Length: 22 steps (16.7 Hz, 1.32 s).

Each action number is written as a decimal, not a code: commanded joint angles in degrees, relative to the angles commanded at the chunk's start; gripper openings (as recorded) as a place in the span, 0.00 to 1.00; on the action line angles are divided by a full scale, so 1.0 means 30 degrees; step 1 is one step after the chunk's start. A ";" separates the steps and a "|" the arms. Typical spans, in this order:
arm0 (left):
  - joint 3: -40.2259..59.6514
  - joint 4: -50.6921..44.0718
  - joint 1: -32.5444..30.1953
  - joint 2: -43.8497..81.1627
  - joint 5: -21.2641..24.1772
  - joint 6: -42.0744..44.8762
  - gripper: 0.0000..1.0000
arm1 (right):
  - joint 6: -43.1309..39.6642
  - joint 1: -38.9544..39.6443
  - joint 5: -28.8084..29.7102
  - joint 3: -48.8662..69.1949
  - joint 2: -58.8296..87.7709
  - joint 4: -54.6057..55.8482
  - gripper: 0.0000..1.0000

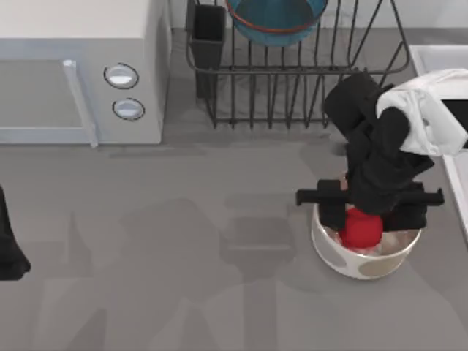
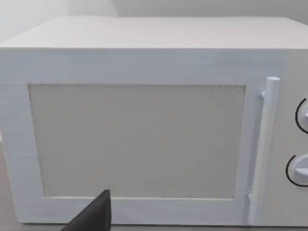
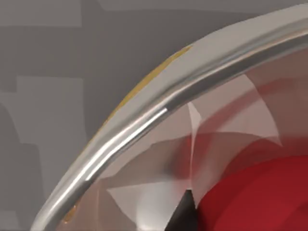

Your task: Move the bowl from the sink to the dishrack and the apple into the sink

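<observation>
The left arm is parked at the table's 9 o'clock edge, its gripper (image 2: 91, 216) facing the microwave (image 1: 80, 69), which stands at 10 to 11 o'clock; whether its jaws are open or closed cannot be told. At 12 o'clock the dishrack (image 1: 292, 80) is noted, with its utensil cup (image 1: 208, 36) at the corner nearest the microwave, and the bowl (image 1: 276, 20) is already resting in it, so that half of the task is judged done. Right of centre, at about 4 o'clock, the spotted bowl (image 1: 365, 256) sits on the table with the apple (image 1: 360, 228) inside it. The right gripper (image 1: 365, 208) is lowered into this bowl directly over the apple; in the right wrist view one dark fingertip (image 3: 183, 211) is seen just beside the red skin, inside the bowl's rim (image 3: 144, 125). How far the jaws are apart, and whether the apple is yet held, cannot be told. The sink (image 1: 439, 58) lies at the table's 2 to 3 o'clock edge, partly behind the right arm. The step in hand is judged to be the grasp of the apple. The fingers should be set either side of the fruit's widest part, clear of the bowl wall, and closed gently, since a round smooth fruit may squirt sideways. A straight vertical lift is advised before any travel towards the sink, so the spotted bowl is not dragged or tipped.
</observation>
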 joint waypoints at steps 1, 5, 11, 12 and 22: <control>0.0000 0.0000 0.0000 0.0000 0.0000 0.0000 1.00 | 0.0026 -0.0019 0.0007 0.0248 -0.0081 -0.0254 0.00; 0.0000 0.0000 0.0000 0.0000 0.0000 0.0000 1.00 | 0.0036 -0.0010 0.0002 0.2297 -0.0767 -0.3257 0.00; 0.0000 0.0000 0.0000 0.0000 0.0000 0.0000 1.00 | -0.0095 -0.0046 -0.0024 0.4991 -0.2146 -0.7162 0.00; 0.0000 0.0000 0.0000 0.0000 0.0000 0.0000 1.00 | -0.0096 -0.0046 -0.0024 0.4997 -0.2150 -0.7170 0.00; 0.0000 0.0000 0.0000 0.0000 0.0000 0.0000 1.00 | -0.2242 -0.3852 -0.1016 0.2189 -0.2477 -0.1782 0.00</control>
